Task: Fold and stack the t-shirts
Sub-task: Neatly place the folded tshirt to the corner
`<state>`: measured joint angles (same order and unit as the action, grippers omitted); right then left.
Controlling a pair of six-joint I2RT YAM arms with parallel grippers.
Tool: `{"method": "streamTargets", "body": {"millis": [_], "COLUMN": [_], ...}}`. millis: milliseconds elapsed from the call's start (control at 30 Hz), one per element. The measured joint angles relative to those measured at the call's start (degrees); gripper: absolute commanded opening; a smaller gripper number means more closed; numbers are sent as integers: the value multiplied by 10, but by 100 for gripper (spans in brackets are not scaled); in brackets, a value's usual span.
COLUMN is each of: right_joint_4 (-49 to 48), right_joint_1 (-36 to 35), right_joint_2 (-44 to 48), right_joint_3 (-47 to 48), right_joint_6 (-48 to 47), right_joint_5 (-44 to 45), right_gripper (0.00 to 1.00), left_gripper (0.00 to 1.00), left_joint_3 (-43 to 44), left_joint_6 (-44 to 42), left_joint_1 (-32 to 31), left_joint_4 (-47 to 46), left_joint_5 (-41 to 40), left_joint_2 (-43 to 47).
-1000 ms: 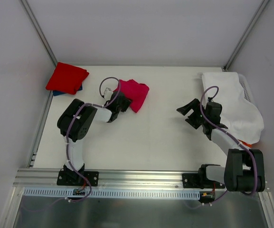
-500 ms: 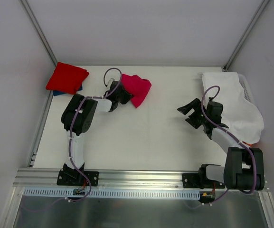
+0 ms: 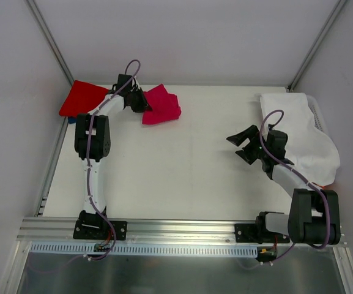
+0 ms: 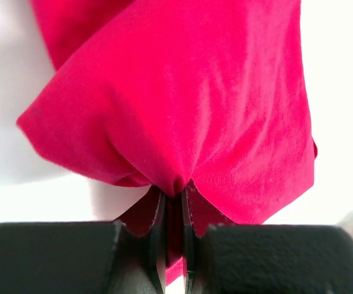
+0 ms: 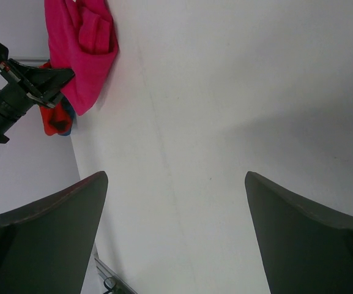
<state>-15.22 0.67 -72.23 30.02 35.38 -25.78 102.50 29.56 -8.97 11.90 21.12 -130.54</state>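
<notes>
One t-shirt in left end effector

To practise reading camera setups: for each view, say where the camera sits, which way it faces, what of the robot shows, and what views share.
Top: above and behind the bases, looking down on the table; left arm and right arm show.
Left wrist: on the left arm, facing the pink shirt pinched in the left gripper.
Right wrist: facing the table past the open right gripper.
Shared: all show the pink shirt.
</notes>
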Motion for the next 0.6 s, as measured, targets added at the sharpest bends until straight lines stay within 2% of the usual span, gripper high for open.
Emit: {"method": "streamTargets", "body": {"millis": [100, 233, 467, 600], "right_joint_4": [-10, -39, -99, -117], "right_joint_1": [0, 0, 0, -2], "right_joint_2": [-1, -4, -33, -38], "right_joint_3": [0, -3, -23, -34], "right_joint_6": [11, 33, 71, 80], "right_joint_5": [-12, -33, -64, -67], "right_gripper": [99, 100, 99, 100], "left_gripper": [0, 0, 0, 0], "left_joint_3": [54, 78, 87, 124], "left_joint_6": [-67, -141, -228, -271], "left_joint_1": [21, 39, 41, 29], "left_joint_4": [76, 138, 189, 210], "left_joint_5": [-2, -50, -191, -267], "left_joint_2": [-12, -13, -13, -21]}}
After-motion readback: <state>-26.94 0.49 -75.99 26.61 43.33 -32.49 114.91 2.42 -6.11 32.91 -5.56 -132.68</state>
